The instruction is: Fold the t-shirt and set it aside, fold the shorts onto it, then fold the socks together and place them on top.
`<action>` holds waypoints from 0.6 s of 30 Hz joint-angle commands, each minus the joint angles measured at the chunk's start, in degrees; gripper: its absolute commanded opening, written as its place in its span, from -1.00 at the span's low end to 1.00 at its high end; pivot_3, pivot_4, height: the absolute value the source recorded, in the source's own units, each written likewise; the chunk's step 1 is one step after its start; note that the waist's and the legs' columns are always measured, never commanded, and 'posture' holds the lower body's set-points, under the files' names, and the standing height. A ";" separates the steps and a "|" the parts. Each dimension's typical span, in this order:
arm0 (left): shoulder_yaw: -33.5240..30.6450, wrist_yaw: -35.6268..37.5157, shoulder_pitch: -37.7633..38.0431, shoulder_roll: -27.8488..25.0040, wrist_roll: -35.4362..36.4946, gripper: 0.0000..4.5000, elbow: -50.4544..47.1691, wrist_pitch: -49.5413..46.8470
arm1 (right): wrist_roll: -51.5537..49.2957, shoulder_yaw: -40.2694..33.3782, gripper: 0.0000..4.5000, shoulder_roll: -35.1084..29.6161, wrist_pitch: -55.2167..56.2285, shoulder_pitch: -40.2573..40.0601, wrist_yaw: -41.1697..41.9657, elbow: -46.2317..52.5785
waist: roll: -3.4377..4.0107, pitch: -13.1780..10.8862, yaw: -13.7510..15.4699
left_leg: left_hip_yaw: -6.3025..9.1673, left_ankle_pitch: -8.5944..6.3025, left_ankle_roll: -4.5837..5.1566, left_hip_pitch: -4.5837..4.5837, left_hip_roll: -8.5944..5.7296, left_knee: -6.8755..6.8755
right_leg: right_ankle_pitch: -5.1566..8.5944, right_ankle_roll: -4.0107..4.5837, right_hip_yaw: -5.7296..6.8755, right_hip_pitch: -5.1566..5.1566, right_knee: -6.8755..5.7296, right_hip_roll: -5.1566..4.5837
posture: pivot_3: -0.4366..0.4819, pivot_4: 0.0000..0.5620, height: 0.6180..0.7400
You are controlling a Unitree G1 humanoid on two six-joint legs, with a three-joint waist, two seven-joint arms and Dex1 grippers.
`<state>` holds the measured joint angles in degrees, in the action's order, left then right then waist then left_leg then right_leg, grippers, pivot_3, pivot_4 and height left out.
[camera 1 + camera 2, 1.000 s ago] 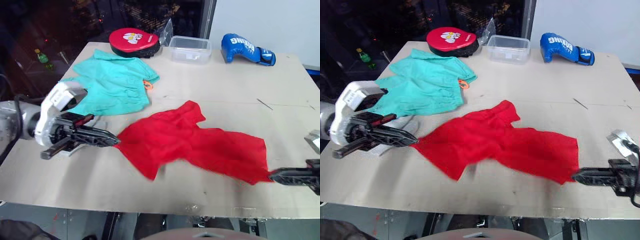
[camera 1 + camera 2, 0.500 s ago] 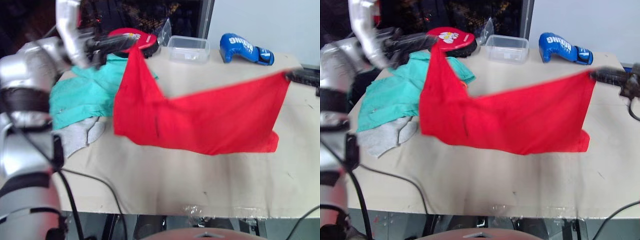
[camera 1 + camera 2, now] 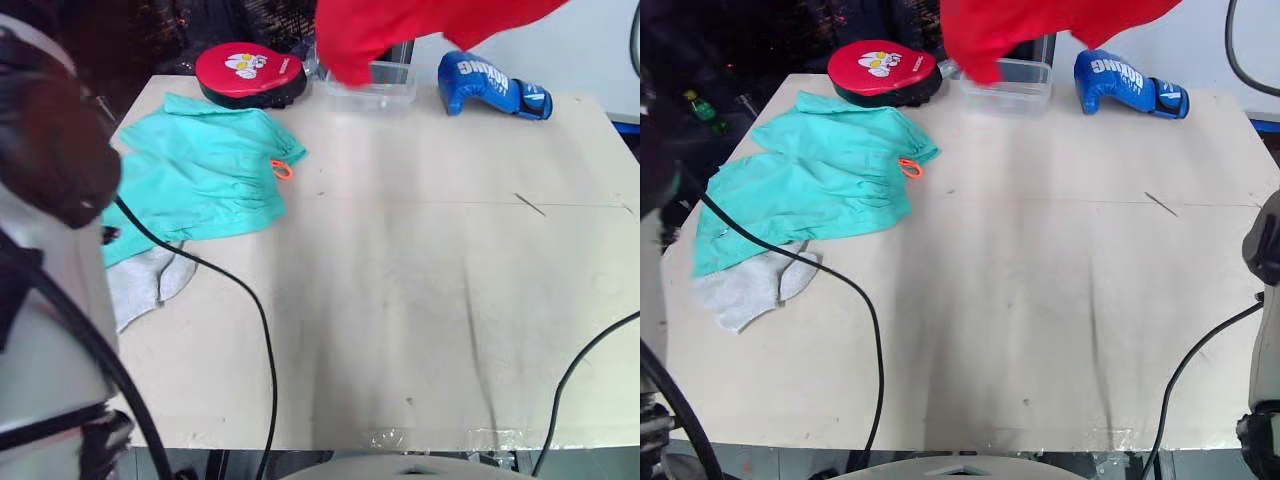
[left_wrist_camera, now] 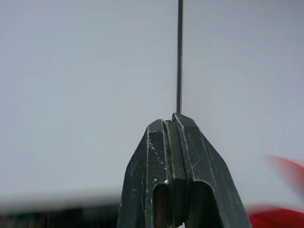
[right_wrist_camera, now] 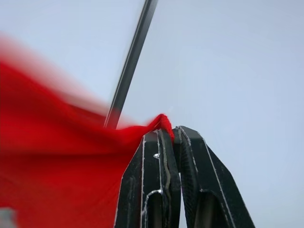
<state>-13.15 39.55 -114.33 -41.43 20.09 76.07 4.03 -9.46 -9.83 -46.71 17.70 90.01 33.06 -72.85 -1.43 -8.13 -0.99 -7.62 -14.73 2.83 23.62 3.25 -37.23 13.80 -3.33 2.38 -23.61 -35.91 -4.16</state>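
Note:
The red t-shirt [image 3: 400, 30] hangs in the air above the table's far edge, its lower folds dangling in front of the clear box. My right gripper [image 5: 173, 130] is shut on a pinch of the t-shirt [image 5: 57, 156]. The left gripper [image 4: 173, 118] has its fingers pressed together, with red cloth showing just beside them. The mint green shorts [image 3: 200, 170] lie spread on the table's left side, orange drawstring [image 3: 282, 169] toward the middle. The grey socks [image 3: 140, 285] lie at the near left, partly tucked under the shorts.
A round red mitt [image 3: 250, 72], a clear plastic box [image 3: 375, 92] and a blue boxing glove [image 3: 490, 88] line the far edge of the beige table [image 3: 420, 280]. A black cable [image 3: 255, 330] drapes over the near left part.
My right gripper has lifted the t-shirt from hanging just over the table to high above its far edge. The socks, once partly hidden by my left arm, now show beside the shorts.

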 commanded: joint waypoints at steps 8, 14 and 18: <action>11.58 41.70 46.37 -7.67 -2.84 -1.00 -37.35 -17.12 | -5.07 -2.77 -0.96 1.21 -7.10 -25.27 27.24 11.85 | 0.55 0.28 -0.81 | -0.05 0.13 0.23 -0.12 -0.01 -1.28 | -0.30 0.34 -0.30 0.22 -1.18 -0.09 | -0.05 -0.47 1.00; 6.48 41.20 78.66 -12.37 5.70 -1.00 -70.09 -29.24 | -11.80 -1.77 -0.96 2.60 -22.20 -56.18 32.19 46.64 | 0.53 0.26 -1.33 | 0.46 0.16 0.00 0.21 0.61 -1.01 | -0.37 0.20 -0.15 -0.38 -1.44 0.15 | -0.05 -0.47 1.00; 6.81 40.37 82.80 -12.16 7.00 -1.00 -74.47 -31.64 | -13.95 -2.13 -0.96 1.78 -29.67 -62.46 30.66 58.22 | 0.84 0.18 -0.74 | 0.26 0.22 -0.11 0.00 0.65 -1.13 | -0.29 0.33 -0.12 0.06 -0.92 0.33 | -0.05 -0.47 1.00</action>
<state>-5.20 80.21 -32.65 -53.09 25.83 3.97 -26.98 -21.10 -9.85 -43.12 -9.40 27.37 64.47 -20.64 -0.59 -7.96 -1.73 -7.43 -14.51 2.73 23.45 3.81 -38.34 13.53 -2.98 2.23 -23.42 -36.82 -3.83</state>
